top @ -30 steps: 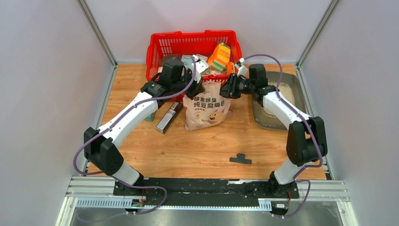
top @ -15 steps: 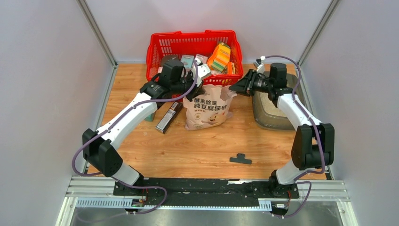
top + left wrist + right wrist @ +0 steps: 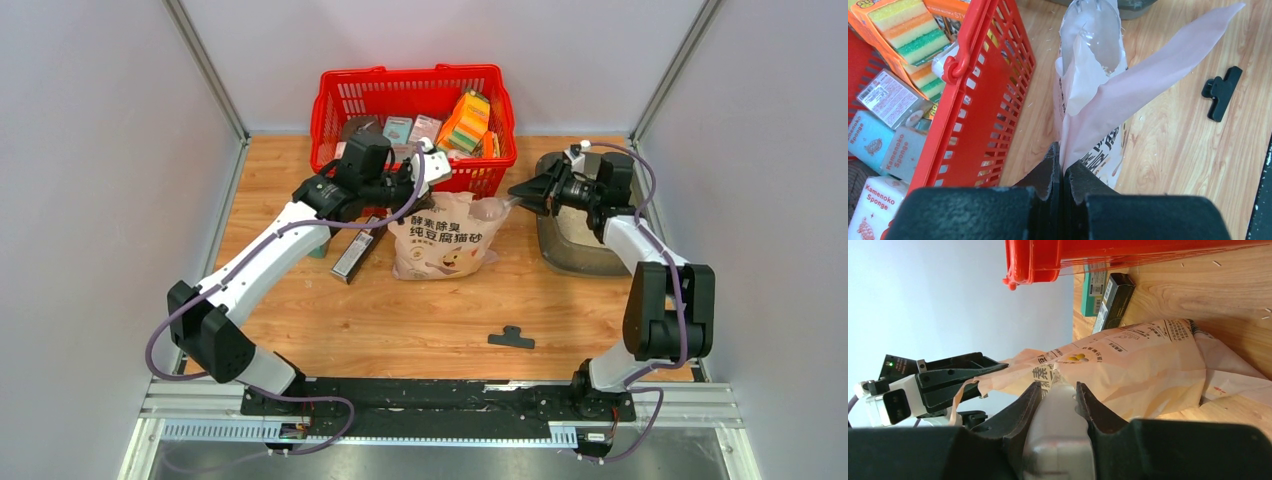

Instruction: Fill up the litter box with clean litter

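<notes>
The pinkish-cream litter bag [image 3: 440, 240] stands mid-table with its mouth pulled open. My left gripper [image 3: 412, 192] [image 3: 1063, 156] is shut on the bag's top left edge. My right gripper [image 3: 516, 194] [image 3: 1058, 388] is shut on the handle of the clear scoop [image 3: 1095, 32], whose bowl sits at the bag's mouth. The grey litter box [image 3: 566, 250] lies at the right, partly under my right arm. Pale litter can be seen in the litter box.
The red basket [image 3: 345, 105] [image 3: 983, 95] full of sponges and boxes stands just behind the bag. A black box [image 3: 358, 248] and a green one [image 3: 1094, 292] lie left of the bag. A black clip [image 3: 511, 338] [image 3: 1220, 92] lies on the wood nearer the bases.
My right gripper has drawn back to the right, from over the bag to its right edge, with the scoop in it. The bag's mouth is stretched wider. The left gripper has kept hold.
</notes>
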Tool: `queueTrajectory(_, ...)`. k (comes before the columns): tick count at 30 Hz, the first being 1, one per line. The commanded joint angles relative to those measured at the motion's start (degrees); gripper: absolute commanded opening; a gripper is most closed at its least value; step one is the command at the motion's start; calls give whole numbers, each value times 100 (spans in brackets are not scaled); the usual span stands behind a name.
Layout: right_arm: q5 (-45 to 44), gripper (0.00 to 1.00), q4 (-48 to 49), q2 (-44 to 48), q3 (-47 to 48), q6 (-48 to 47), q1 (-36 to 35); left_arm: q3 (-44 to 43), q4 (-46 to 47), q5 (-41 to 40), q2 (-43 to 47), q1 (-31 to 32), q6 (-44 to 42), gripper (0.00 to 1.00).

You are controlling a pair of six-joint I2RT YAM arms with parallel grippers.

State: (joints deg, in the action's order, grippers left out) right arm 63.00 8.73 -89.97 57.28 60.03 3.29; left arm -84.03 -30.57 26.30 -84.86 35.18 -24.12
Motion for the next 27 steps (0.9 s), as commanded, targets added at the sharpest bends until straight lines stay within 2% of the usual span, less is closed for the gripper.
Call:
queueTrajectory(1, 133, 0, 410, 287, 29, 378, 110, -184, 798, 305, 585, 15, -304, 0)
queueTrajectory(7, 265, 0, 261, 445, -181, 316, 312, -52, 930, 252, 637, 7, -392, 0)
queueTrajectory(23, 520, 0, -21, 683, -24, 299, 998, 168, 1026, 182, 708, 15, -532, 0)
queueTrajectory(27, 258, 0, -651, 902, 169, -236, 990, 115, 1096, 226, 602, 15, -463, 0)
